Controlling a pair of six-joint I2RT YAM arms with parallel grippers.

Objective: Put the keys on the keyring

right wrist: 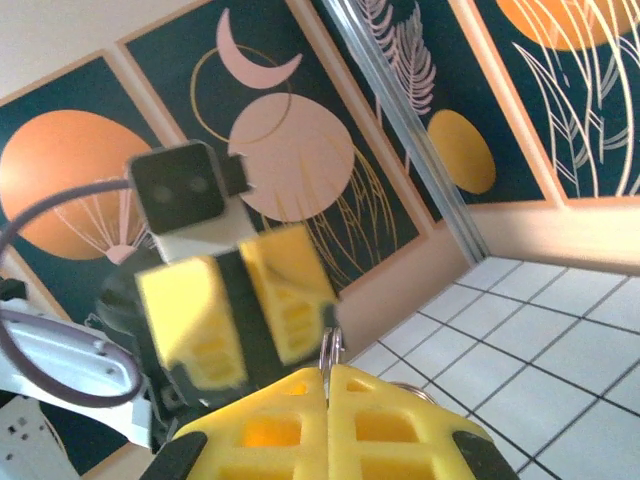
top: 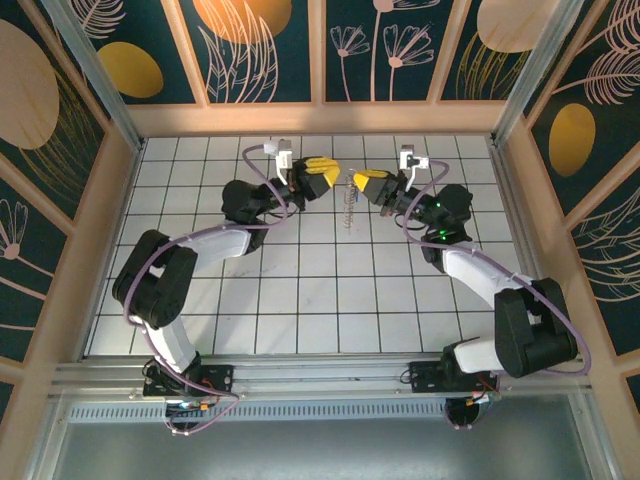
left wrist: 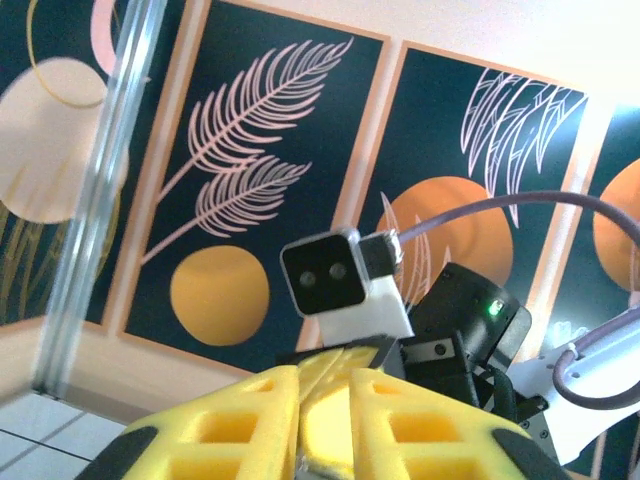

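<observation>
keyring: pale silvery D-shaped metal loop with one bumpy chain-like side (top: 347,205), up between the two grippers, over the far middle of the white tiled table (top: 300,300)
keyring axis: long axis runs far-to-near in the top view, far end at the right fingertips
right gripper (top: 357,179): yellow fingers pressed together, pinching the loop's edge (right wrist: 333,348)
left gripper (top: 334,175): facing the right one, tips near; narrow gap (left wrist: 325,400), cannot tell if it holds anything
around: dark leaf-patterned wall panels (top: 265,50) behind
</observation>
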